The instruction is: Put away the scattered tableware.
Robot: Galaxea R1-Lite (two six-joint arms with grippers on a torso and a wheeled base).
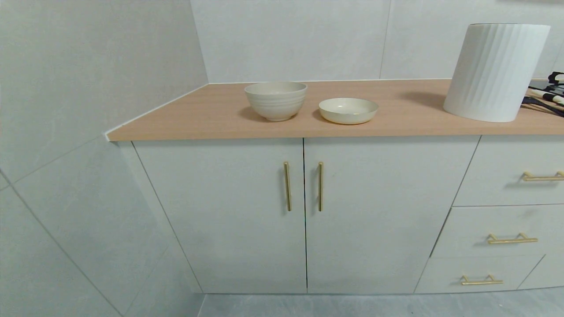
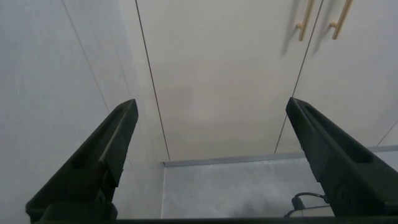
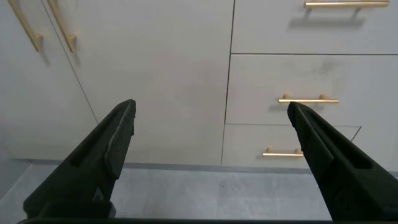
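Looks like a home kitchen, plainly. Wood-toned surface (image 1: 198,116) tucked into a corner of pale wall tiles (image 1: 286,39). Underneath, white cabinet doors (image 1: 229,211) with slim brass handles (image 1: 287,186), plus a stack of drawers (image 1: 493,229) alongside. Up top, a ribbed bowl (image 1: 276,100), a shallow dish (image 1: 348,110), a tall white fluted canister (image 1: 495,72). Down below, grey tiled floor (image 1: 352,306).

A deep bowl (image 1: 276,100) is beige with fine horizontal ridges; the shallow dish (image 1: 348,110) is glossy cream. The countertop (image 1: 418,119) is light brown wood grain. A tall cylinder (image 1: 495,72) is white with vertical fluting. The left gripper (image 2: 211,112) and right gripper (image 3: 211,112) are matte black. Ahead of them, cabinet doors (image 1: 220,211) are off-white with brass-gold bar handles (image 1: 287,186); below them, the floor (image 2: 236,186) is mottled grey.
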